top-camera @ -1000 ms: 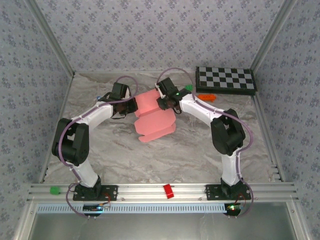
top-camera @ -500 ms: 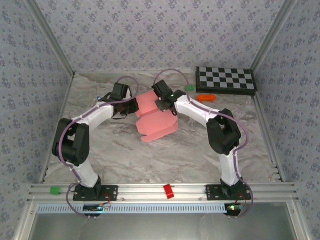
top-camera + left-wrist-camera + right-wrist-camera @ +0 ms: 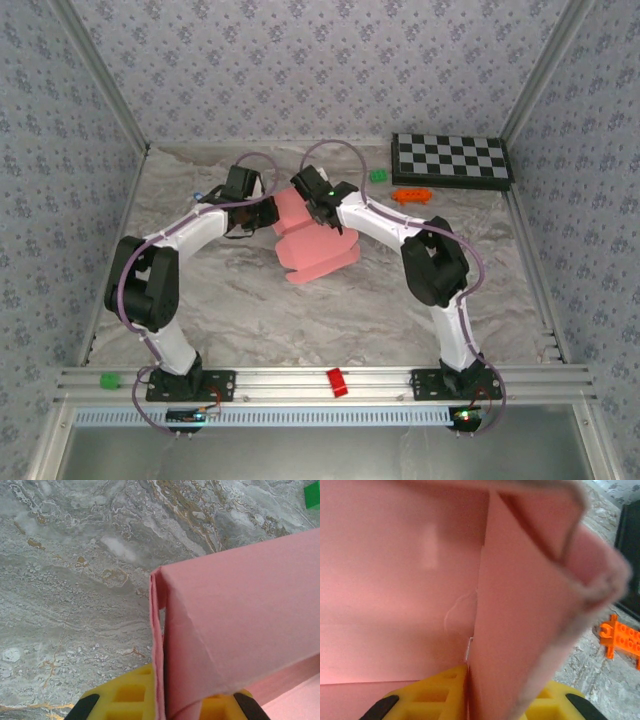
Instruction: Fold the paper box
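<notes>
Pads (image 3: pixel 125 696) of the left gripper (image 3: pixel 160 702) sit on either side of a doubled wall of the paper box (image 3: pixel 240 620), and we read them as clamped on that pink card, whose folded corner rises straight up above the marbled table (image 3: pixel 70 580). On the other wrist we see the right gripper (image 3: pixel 470 700) still closing on an upright pink panel that stands between its yellow pads (image 3: pixel 432 696), with the box's inner face (image 3: pixel 395 580) spreading to the left of it. From above, the left gripper (image 3: pixel 262 212) holds the left far edge of the paper box (image 3: pixel 315 250) and the right gripper (image 3: pixel 318 208) is closing on its far side just beside it, so the two wrists nearly meet. The box lies a little far of the table's middle, partly folded, its far panel raised and its near flaps resting on the table (image 3: pixel 250 300). Farther right we note an orange toy (image 3: pixel 412 195), a small green block (image 3: pixel 377 175) and a checkerboard (image 3: pixel 450 158) in the far right corner. A red block (image 3: pixel 337 381) and a green block (image 3: pixel 108 380) sit on the near rail.
</notes>
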`<state>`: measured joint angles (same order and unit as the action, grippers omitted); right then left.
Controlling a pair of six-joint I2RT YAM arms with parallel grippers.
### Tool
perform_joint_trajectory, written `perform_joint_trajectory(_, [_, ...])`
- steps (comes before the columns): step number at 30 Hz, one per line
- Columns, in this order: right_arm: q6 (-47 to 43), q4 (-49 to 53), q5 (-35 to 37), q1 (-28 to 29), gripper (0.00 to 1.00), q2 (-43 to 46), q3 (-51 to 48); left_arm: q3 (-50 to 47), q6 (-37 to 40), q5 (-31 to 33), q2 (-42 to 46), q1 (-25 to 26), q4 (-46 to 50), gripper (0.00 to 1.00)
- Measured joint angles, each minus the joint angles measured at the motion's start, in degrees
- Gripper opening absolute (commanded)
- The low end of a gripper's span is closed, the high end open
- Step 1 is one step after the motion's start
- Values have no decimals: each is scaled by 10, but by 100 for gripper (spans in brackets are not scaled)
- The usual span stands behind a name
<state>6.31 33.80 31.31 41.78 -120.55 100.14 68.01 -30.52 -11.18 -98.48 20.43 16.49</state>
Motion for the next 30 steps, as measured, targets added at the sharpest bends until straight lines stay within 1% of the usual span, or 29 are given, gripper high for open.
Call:
perform_joint_trajectory(14, [51, 49, 75, 17, 16, -35, 47, 7, -2, 0, -6, 3, 2, 0])
perform_joint_trajectory(20, [72, 63, 86, 20, 13, -41, 57, 8, -2, 0, -8, 3, 1, 0])
perform_joint_trajectory(30, [81, 69, 90, 20, 12, -45, 64, 9, -2, 0, -8, 3, 0, 0])
